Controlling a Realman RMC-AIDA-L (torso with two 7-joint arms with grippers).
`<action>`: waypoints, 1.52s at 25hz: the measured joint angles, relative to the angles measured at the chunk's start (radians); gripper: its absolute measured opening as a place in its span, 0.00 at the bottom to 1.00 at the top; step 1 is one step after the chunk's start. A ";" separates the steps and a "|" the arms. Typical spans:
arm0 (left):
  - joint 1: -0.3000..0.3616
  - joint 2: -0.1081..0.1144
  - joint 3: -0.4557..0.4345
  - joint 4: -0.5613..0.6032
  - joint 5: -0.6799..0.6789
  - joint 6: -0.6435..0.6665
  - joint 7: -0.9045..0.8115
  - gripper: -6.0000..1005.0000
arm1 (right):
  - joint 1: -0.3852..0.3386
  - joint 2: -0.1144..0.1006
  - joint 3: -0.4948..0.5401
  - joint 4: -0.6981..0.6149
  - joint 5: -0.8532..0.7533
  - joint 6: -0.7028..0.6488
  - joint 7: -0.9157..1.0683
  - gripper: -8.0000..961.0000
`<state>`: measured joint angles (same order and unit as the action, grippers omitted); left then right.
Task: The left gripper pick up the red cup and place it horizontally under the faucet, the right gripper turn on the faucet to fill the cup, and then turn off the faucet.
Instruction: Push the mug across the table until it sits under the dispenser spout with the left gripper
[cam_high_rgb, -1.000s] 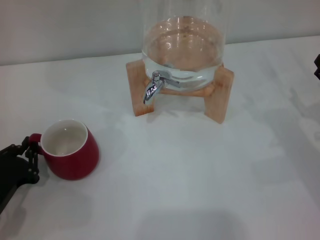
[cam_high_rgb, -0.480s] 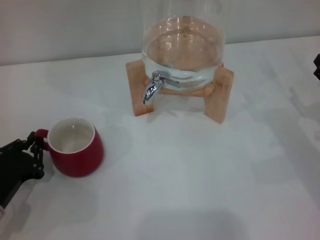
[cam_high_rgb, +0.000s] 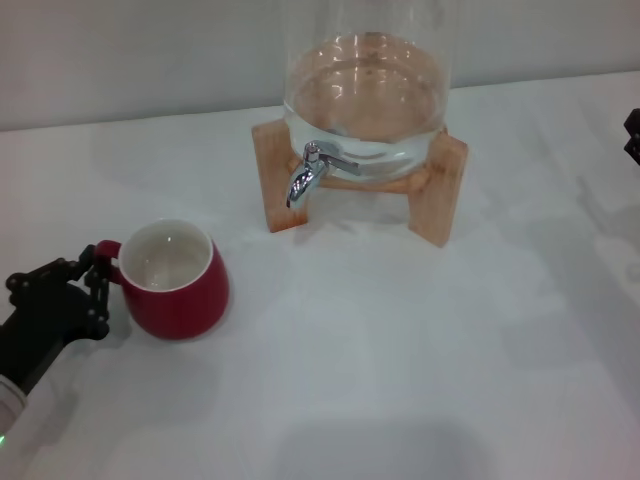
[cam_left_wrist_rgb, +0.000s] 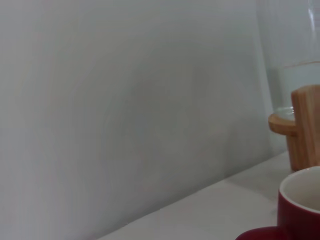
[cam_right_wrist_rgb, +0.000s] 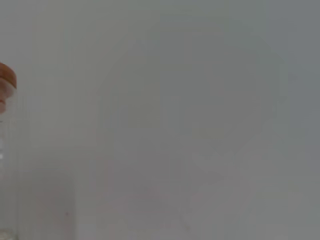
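Observation:
The red cup (cam_high_rgb: 180, 290) is upright at the front left of the white table (cam_high_rgb: 400, 340), its white inside empty. My left gripper (cam_high_rgb: 98, 270) is shut on the cup's small handle, on the side away from the dispenser. The left wrist view shows the cup's rim and handle (cam_left_wrist_rgb: 300, 210). The chrome faucet (cam_high_rgb: 310, 172) sticks out of the glass dispenser (cam_high_rgb: 365, 90), spout down, well beyond and right of the cup. Only a black edge of my right gripper (cam_high_rgb: 633, 135) shows at the far right.
The dispenser holds water and sits on a wooden stand (cam_high_rgb: 440, 190), also seen in the left wrist view (cam_left_wrist_rgb: 305, 125). A pale wall runs behind the table. The right wrist view shows the dispenser's edge (cam_right_wrist_rgb: 5, 150) against the wall.
My left gripper has carried the red cup to the right and farther from me, toward the faucet. The right gripper has not moved.

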<state>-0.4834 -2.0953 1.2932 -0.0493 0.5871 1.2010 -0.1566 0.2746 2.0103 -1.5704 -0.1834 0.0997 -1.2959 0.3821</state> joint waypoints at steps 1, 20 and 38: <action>-0.005 0.000 0.000 0.002 0.005 -0.001 -0.005 0.08 | 0.000 0.000 0.000 0.000 0.000 0.000 0.000 0.91; -0.091 0.000 0.000 0.018 0.097 -0.108 -0.069 0.08 | 0.007 0.001 -0.015 -0.002 0.000 0.009 0.003 0.91; -0.115 0.000 0.000 0.059 0.218 -0.141 -0.106 0.08 | 0.009 0.001 -0.026 0.001 0.000 0.016 0.003 0.91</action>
<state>-0.5984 -2.0954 1.2929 0.0096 0.8053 1.0596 -0.2623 0.2838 2.0110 -1.5962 -0.1828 0.0997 -1.2797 0.3850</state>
